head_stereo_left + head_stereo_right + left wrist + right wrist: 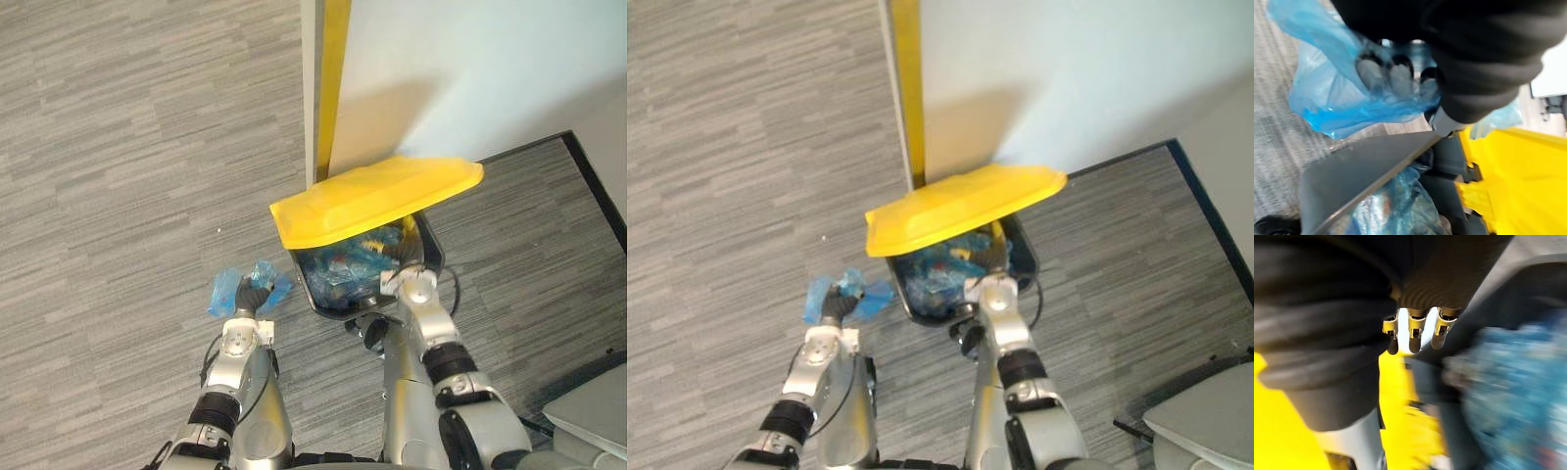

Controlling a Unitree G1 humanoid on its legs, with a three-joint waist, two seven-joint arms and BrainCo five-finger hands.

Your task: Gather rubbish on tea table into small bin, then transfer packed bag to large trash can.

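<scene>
**Inspector:** Where is the bag?

**Assistant:** The blue bag [225, 291] hangs in the left hand [253, 296], over the grey carpet [118, 147]. It is just beside the left wall of the large trash can [303, 286] and outside it.

**Inspector:** What is the grip on it?

**Assistant:** In the left wrist view the fingers [1371, 73] are curled tight into the crumpled blue film. The film bunches round the dark tips and drapes below them.

**Inspector:** And the trash can?

**Assistant:** It is a dark bin standing against the pale wall [470, 69], next to a yellow upright strip [333, 78]. Its yellow lid [377, 199] is raised and tilted over the opening. Blue bagged rubbish [353, 264] lies inside.

**Inspector:** What about the right hand?

**Assistant:** The right arm reaches to the can's near rim, under the lid's edge. In the right wrist view the right hand [1414, 333] has its fingers stretched out in a row with nothing held between them. The yellow lid and the can's dark wall are close behind. I cannot tell whether the hand touches the lid.
</scene>
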